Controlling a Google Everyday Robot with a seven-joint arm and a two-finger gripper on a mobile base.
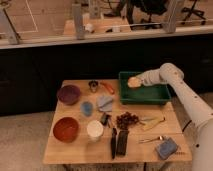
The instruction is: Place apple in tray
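Note:
The apple [132, 82] is small, round and yellow-orange. It is held over the left part of the dark green tray [150, 96] at the table's back right. My gripper [136, 81] is at the apple, reaching in from the right on the white arm [172, 80], and is shut on it. The apple appears to be above the tray floor; I cannot tell whether it touches.
On the wooden table: a purple bowl [68, 93], a red bowl [66, 128], a white cup [94, 129], a blue cloth [105, 103], dark red grapes [127, 120], a banana [152, 123], black utensils [118, 142], a blue sponge [166, 148].

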